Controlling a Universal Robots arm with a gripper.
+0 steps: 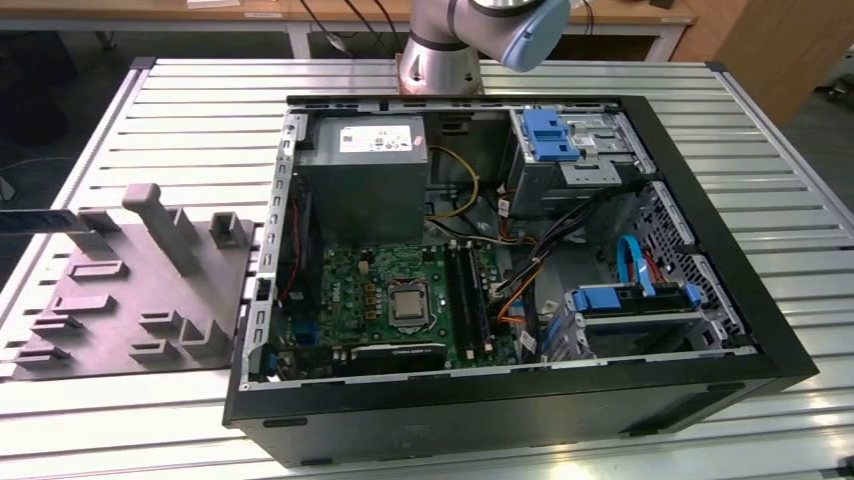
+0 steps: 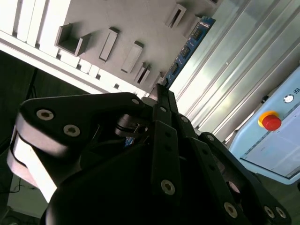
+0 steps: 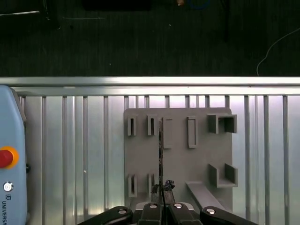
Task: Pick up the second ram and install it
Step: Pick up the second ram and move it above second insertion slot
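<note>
black gripper (image 3: 161,186) is pinched tight on the thin blue-green ram stick (image 2: 188,47), edge-on over the grey slotted holder plate (image 3: 187,164)

The table (image 1: 160,120) is silver with a ribbed pattern of long slats. The holder (image 1: 134,290) is matt grey. The computer case (image 1: 534,410) is black outside and bare grey metal inside. Its circuit board (image 1: 354,290) is green with black slots, the power box (image 1: 360,190) grey with a white label, the latches (image 1: 547,135) and a cable (image 1: 633,262) bright blue. The memory stick (image 2: 190,47) is blue-green dotted with dark chips. The gripper (image 2: 160,89) is black with silver screw heads. The button (image 2: 271,122) is red on a yellow ring, and the box (image 2: 248,140) is pale blue. The arm (image 1: 441,50) is silver with a light blue cap.
</note>
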